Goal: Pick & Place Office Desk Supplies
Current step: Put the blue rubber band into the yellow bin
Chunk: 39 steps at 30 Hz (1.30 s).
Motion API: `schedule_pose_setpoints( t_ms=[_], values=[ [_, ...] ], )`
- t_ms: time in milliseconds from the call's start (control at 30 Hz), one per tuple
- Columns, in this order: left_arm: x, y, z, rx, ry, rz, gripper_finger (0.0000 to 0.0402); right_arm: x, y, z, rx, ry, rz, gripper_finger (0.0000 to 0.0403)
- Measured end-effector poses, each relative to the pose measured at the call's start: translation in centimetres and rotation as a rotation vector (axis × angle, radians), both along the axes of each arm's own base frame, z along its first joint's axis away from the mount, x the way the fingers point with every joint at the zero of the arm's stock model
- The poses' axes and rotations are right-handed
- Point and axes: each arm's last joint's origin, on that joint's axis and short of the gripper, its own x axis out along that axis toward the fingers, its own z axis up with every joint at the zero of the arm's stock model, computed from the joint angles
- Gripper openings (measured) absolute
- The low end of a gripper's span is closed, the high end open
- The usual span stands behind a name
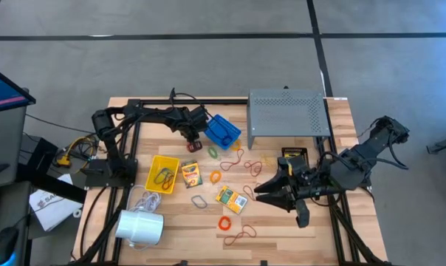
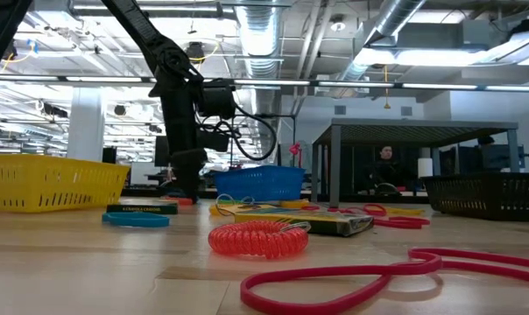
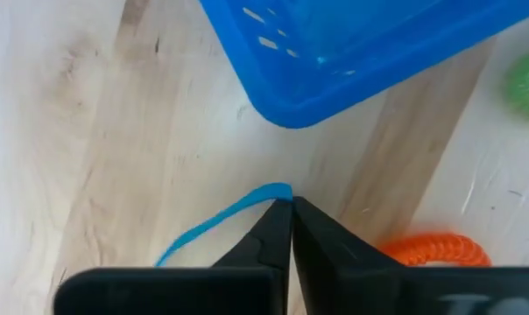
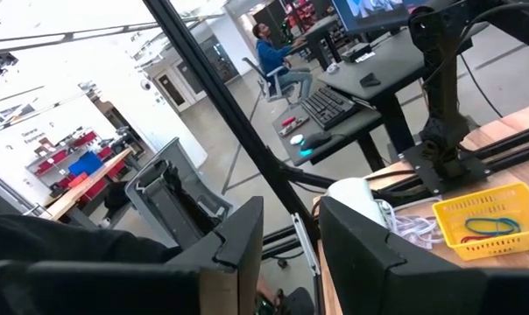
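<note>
Left end effector (image 3: 291, 203) down at the wood surface (image 1: 282, 229), fingers pinched together on a thin blue rubber band (image 3: 214, 223); band's bend sits right at the tips, rest sticks out to the left of the fingers, long axis well across them. Just ahead of the tips: blue plastic mesh basket (image 1: 223, 131), rim near but not touching, but likely next move is lift + short carry away from it to the yellow basket. Orange coiled band (image 3: 433, 249) just beside the tips, green coiled one (image 3: 527, 80) further off by the basket.

Right end effector (image 1: 271, 189) hovers over mid-right of surface, fingers partly apart, nothing between them; yellow-green crayon box (image 1: 231, 199) lies just to its left, long axis diagonal. Second crayon box (image 1: 190, 174) beside yellow mesh basket (image 1: 161, 172), nearer the left arm.

Writing: low view shows a flat dark box edge (image 2: 142, 208) reading approx "CRAYOLA CRAYONS"; too small to be sure. Box art otherwise unreadable
</note>
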Motion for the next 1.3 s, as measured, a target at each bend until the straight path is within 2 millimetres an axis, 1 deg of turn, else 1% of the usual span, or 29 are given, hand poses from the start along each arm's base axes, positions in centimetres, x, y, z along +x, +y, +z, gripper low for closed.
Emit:
schedule_pose_setpoints(
  t_ms=[167,267,367,600,667,867,1100,1200,1300],
  values=[
    [-0.9,-0.6,0.8,-0.03,0.034,0.042,0.0001,0.0,0.0,0.0,-0.002,0.0,0.001,0.0111],
    [-1.3,-0.9,2.6,-0.033,-0.004,0.045,0.0,0.0,0.0,0.0,-0.002,0.0,0.001,0.0111],
    [-1.9,-1.7,4.2,-0.039,-0.021,0.031,0.0,-0.1,0.1,0.0,-0.006,0.001,0.004,0.0111],
    [-4.2,-3.9,9.4,-0.017,-0.12,0.006,0.0,-0.2,0.3,0.0,-0.018,-0.007,0.014,0.0111],
    [-5.1,-4.7,10.9,-0.026,-0.158,0.013,0.0,-0.2,0.3,0.0,-0.018,-0.007,0.014,0.0111],
    [-7.8,-7.9,13.8,-0.088,-0.187,-0.011,0.0,-0.2,0.3,0.0,-0.026,-0.008,0.014,0.0111],
    [-11.1,-12.2,15.6,-0.308,-0.168,-0.068,0.0,-0.2,0.3,0.0,-0.029,-0.007,0.014,0.0111],
    [-11.9,-13.8,16.0,-0.341,-0.154,-0.107,0.0,-0.2,0.3,0.0,-0.03,-0.006,0.015,0.0111],
    [-12.3,-15.1,16.3,-0.36,-0.161,-0.134,0.0,-0.2,0.3,0.0,-0.032,-0.004,0.014,0.0111]
  ],
)
